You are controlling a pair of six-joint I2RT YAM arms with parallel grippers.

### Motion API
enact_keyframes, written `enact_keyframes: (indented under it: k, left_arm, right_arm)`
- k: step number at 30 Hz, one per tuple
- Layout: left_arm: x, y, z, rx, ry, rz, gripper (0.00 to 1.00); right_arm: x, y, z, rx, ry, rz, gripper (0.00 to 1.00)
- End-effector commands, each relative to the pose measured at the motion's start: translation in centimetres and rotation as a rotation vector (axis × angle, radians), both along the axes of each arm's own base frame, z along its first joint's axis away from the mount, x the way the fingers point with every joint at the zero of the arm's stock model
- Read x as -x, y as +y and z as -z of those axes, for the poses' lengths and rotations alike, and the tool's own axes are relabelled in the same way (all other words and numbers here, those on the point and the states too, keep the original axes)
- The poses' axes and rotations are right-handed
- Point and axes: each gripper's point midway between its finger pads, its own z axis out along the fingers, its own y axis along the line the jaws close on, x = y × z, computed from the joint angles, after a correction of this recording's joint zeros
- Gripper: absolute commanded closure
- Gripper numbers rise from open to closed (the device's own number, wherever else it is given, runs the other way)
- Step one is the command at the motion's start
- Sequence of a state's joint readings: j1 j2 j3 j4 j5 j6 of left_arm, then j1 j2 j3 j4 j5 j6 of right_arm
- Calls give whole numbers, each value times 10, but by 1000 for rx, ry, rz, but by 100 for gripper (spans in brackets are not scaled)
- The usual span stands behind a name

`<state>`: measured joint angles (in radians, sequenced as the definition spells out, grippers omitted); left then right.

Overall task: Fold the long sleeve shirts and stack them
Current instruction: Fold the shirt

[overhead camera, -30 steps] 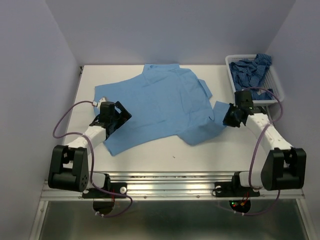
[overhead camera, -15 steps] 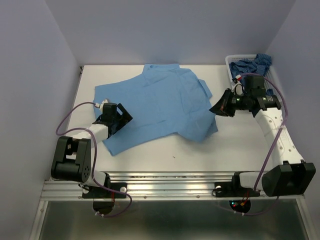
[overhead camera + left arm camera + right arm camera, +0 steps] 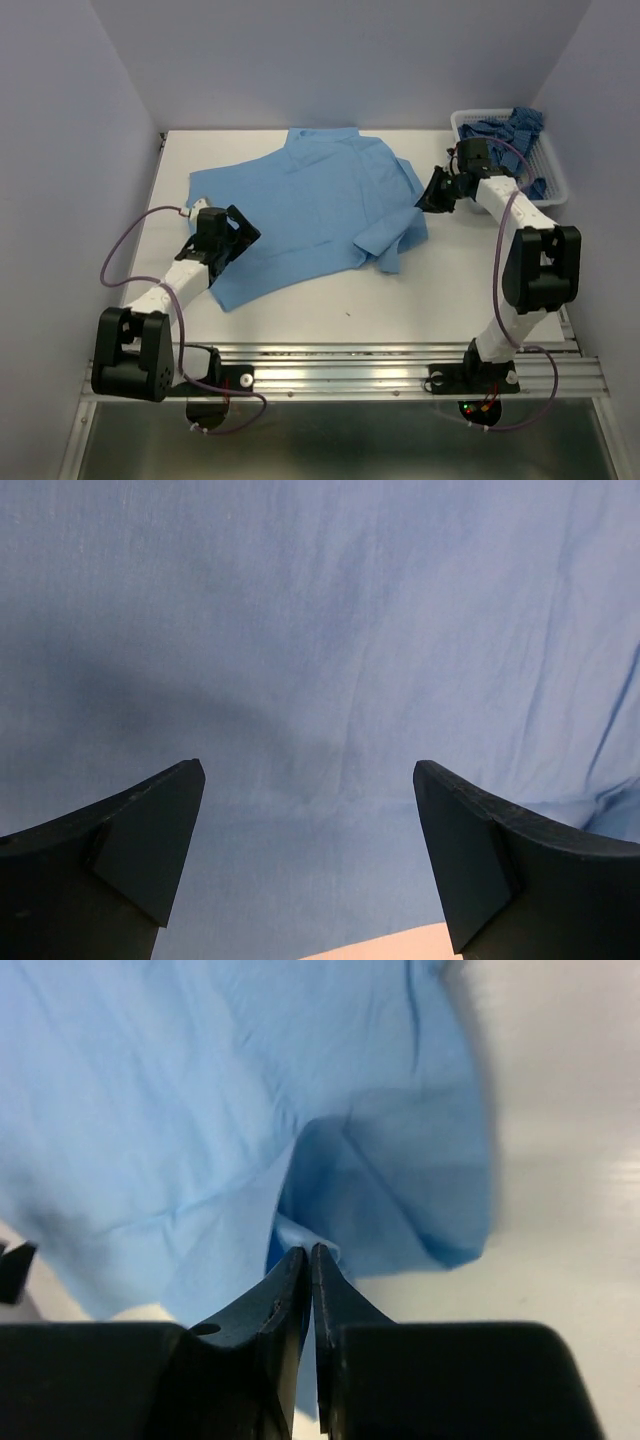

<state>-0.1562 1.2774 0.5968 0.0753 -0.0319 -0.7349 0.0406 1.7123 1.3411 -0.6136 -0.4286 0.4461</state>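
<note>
A light sky-blue long sleeve shirt [image 3: 300, 205] lies spread over the middle of the table. Its right side is folded in on itself near my right gripper [image 3: 431, 193]. In the right wrist view the right gripper [image 3: 310, 1250] has its jaws almost touching, with a thin fold of the shirt [image 3: 200, 1110] pinched at the tips. My left gripper [image 3: 240, 232] hovers over the shirt's lower left part. It stands wide open in the left wrist view [image 3: 310, 780], with only flat blue cloth [image 3: 320, 630] between its fingers. A darker patterned blue shirt [image 3: 505, 135] is heaped in the basket.
The white mesh basket [image 3: 556, 182] stands at the table's back right corner, just behind the right arm. A bare strip of white table [image 3: 400, 300] runs along the near edge. Grey walls close in the left, right and back.
The right gripper has swung from the shirt's lower right up toward the back, carrying the right edge inward so it folded over. The left arm has barely shifted.
</note>
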Motion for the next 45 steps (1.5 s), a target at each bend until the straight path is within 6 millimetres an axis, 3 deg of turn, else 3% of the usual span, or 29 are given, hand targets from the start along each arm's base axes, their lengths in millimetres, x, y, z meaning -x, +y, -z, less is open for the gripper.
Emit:
enact_keyframes:
  k: [1, 5, 6, 7, 9, 11, 12, 13, 14, 15, 16, 17, 19, 24, 29, 33, 36, 41, 45]
  left_arm:
    - [15, 8, -14, -22, -5, -32, 1]
    - [35, 23, -25, -53, 16, -97, 1]
    - [40, 26, -26, -54, 25, -120, 1]
    - [52, 30, -20, -63, 74, -144, 1]
    - [67, 37, -17, -34, 104, -235, 1]
    - [85, 40, -9, -13, 156, -290, 1]
    - [92, 40, -1, 25, 176, -336, 1]
    - [97, 40, 2, 40, 188, -356, 1]
    - [105, 41, 6, 47, 202, -377, 1]
    - [106, 40, 7, 70, 198, -394, 1]
    - [107, 39, 6, 86, 193, -400, 1]
    - [108, 37, 5, 108, 189, -403, 1]
    - [110, 35, 8, 134, 196, -417, 1]
    - [111, 37, 25, 117, 240, -445, 1]
    - [114, 42, 41, 39, 356, -464, 1]
    - [106, 54, 35, -92, 445, -488, 1]
    - [112, 58, 28, -159, 497, -496, 1]
    - [122, 43, 27, -147, 561, -432, 1]
    - [130, 44, 27, -182, 598, -429, 1]
  right_arm:
    - [-65, -25, -13, 162, -194, 39, 87]
    - [-82, -15, -8, 115, -197, -4, 80]
    - [-83, -17, -8, 136, -205, -15, 65]
    - [-78, -20, -14, 153, -222, -11, 59]
    - [-73, -31, -21, 212, -255, 16, 1]
    - [-55, -39, -13, 240, -249, 56, 0]
    - [-47, -42, -30, 234, -283, 103, 0]
    - [-39, -43, -32, 226, -286, 117, 0]
    - [-22, -36, -16, 218, -262, 105, 0]
    - [-11, -34, -29, 228, -297, 118, 0]
    - [-3, -29, -27, 246, -302, 102, 0]
    - [13, -13, -20, 264, -281, 48, 0]
    - [44, -2, -5, 287, -233, -19, 0]
    - [94, 30, 11, 171, -208, -151, 0]
    - [108, 65, 10, 108, -207, -282, 0]
    - [111, 79, 29, 104, -152, -320, 0]
    - [113, 89, 36, 101, -152, -339, 0]
    - [110, 88, 46, 122, -140, -304, 0]
    - [103, 83, 48, 154, -150, -276, 0]
